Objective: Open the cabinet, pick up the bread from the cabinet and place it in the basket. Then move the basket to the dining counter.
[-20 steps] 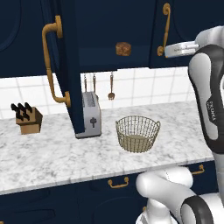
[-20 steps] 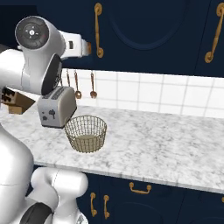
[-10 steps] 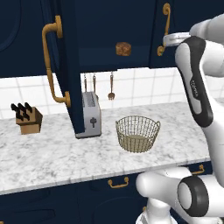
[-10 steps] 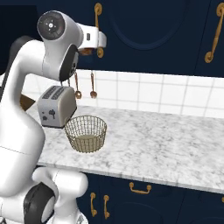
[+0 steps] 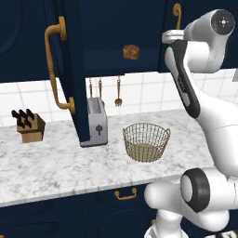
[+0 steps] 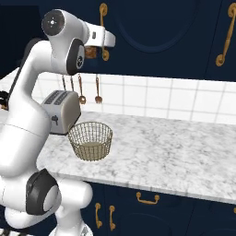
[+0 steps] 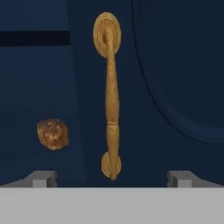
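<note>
Hand view — bread point(image 7: 52, 134) beside brass handle point(image 7: 111, 94); no lettering legible.

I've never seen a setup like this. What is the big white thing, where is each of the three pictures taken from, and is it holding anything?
The white thing is a jointed robot arm on a drivable base, in a rendered kitchen. Two pictures come from cameras on the base, behind the arm to its left and right. The third looks out from its hand, where the open two-finger gripper holds nothing and faces a curved brass handle on the dark navy wall cabinet. Inside the cabinet's opened part sits a small brown bread loaf. On the marbled white-grey counter stand a round tan wire basket, a silver toaster and a wooden knife block.
</note>
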{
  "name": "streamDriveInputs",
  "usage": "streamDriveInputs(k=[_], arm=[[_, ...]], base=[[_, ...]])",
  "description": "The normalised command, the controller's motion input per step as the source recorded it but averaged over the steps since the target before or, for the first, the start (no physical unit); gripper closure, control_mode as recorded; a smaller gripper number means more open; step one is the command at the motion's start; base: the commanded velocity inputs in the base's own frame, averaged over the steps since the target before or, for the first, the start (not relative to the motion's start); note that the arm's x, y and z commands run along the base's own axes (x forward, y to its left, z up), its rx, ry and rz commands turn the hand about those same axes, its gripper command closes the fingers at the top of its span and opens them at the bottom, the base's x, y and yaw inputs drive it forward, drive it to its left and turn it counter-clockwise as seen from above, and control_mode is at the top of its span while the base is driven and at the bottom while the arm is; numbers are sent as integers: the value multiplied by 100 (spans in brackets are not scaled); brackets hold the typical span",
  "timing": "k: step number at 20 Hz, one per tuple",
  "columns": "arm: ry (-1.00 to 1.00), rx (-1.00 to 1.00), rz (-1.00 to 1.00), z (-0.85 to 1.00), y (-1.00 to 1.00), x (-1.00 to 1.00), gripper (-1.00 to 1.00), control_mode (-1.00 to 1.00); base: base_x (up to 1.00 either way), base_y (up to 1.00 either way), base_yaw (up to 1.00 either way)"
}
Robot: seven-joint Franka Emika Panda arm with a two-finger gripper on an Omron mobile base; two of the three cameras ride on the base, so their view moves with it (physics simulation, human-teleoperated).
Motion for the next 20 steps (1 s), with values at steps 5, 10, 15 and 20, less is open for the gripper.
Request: streamDriveInputs(k=[5, 10, 15, 20], arm=[[0, 15, 0, 0, -2, 38, -100, -100], [0, 12, 0, 0, -13, 68, -100, -100], [-3, 3, 0, 0, -13, 74, -100, -100], [-3, 5, 0, -6, -1, 52, -100, -100]], base=[[0, 0, 0], [0, 0, 0], [0, 0, 0], [0, 0, 0]])
